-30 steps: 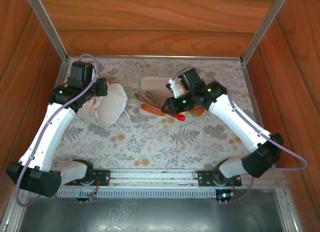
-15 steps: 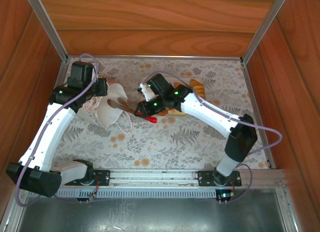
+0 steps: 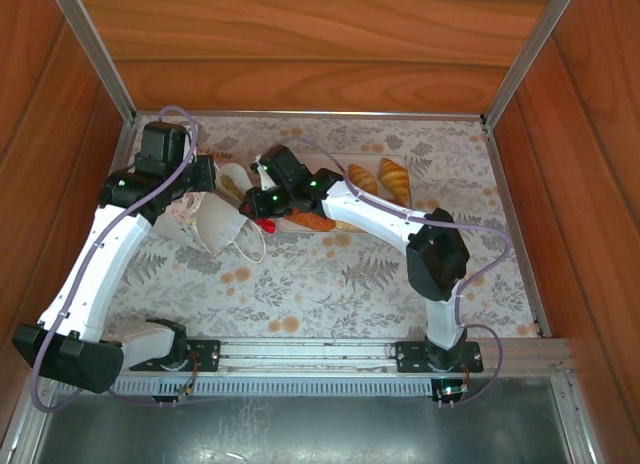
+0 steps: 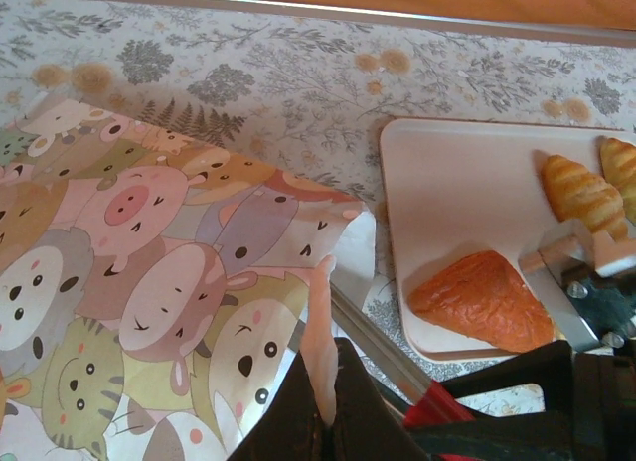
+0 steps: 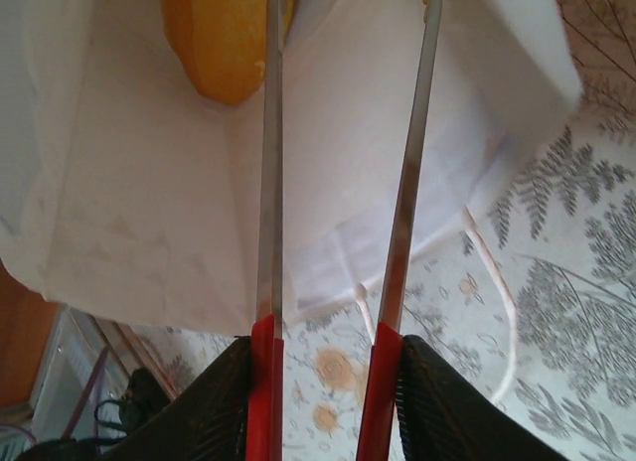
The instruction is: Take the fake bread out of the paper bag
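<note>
Reddish wood walls [image 3: 300,44] stand on three sides, with aluminium posts [image 3: 95,49] at the back corners. A pale floral cloth [image 3: 330,284] covers the table [image 3: 510,284]. A metal rail [image 3: 300,356] and a grey sheet [image 3: 300,429] run along its near edge in soft, even light.

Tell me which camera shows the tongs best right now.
Right wrist: both blades of the tongs run from red grips into the paper bag. Top external catches a red handle; left wrist, one blade and a red grip.
</note>
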{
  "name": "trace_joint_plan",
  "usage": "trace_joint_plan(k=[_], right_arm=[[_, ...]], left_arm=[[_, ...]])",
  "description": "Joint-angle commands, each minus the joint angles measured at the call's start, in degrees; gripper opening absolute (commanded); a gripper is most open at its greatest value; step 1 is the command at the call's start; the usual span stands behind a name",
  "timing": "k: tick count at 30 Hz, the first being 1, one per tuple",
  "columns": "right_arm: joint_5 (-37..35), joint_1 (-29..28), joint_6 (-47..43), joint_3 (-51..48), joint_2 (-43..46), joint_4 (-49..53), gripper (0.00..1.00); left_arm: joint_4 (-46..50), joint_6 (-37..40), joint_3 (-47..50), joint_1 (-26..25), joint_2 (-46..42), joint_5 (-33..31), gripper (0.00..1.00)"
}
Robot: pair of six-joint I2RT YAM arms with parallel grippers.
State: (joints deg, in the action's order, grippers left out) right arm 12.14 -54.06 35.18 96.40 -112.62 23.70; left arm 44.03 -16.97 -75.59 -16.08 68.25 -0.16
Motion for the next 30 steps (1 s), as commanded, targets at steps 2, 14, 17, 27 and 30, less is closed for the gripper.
trace_joint_plan(k=[2, 14, 17, 27, 30], right_arm=[[-1.31, -1.29, 2.09, 3.48, -1.96, -4.88, 0.4], [-5.1, -2.05, 4.88, 6.4, -5.6, -3.93, 0.43], [-4.29, -2.13, 5.09, 6.8, -6.41, -4.77, 0.43], [-7.38, -2.19, 4.1, 8.61, -7.96, -4.98, 0.4], [-7.05, -2.14, 3.77, 9.67, -8.58, -4.49, 0.35]], left_arm=[[-1.05, -0.08, -1.88, 0.48, 0.3, 1.11, 0.0], [-1.05, -0.06, -1.44, 0.43, -0.52, 0.81, 0.0], [-1.05, 0.26, -1.14, 0.44, -0.8, 0.86, 0.0], [-1.05, 0.62, 0.15, 0.42, -2.42, 1.02, 0.0], [-1.05, 1.07, 1.13, 0.5, -3.12, -0.21, 0.0]])
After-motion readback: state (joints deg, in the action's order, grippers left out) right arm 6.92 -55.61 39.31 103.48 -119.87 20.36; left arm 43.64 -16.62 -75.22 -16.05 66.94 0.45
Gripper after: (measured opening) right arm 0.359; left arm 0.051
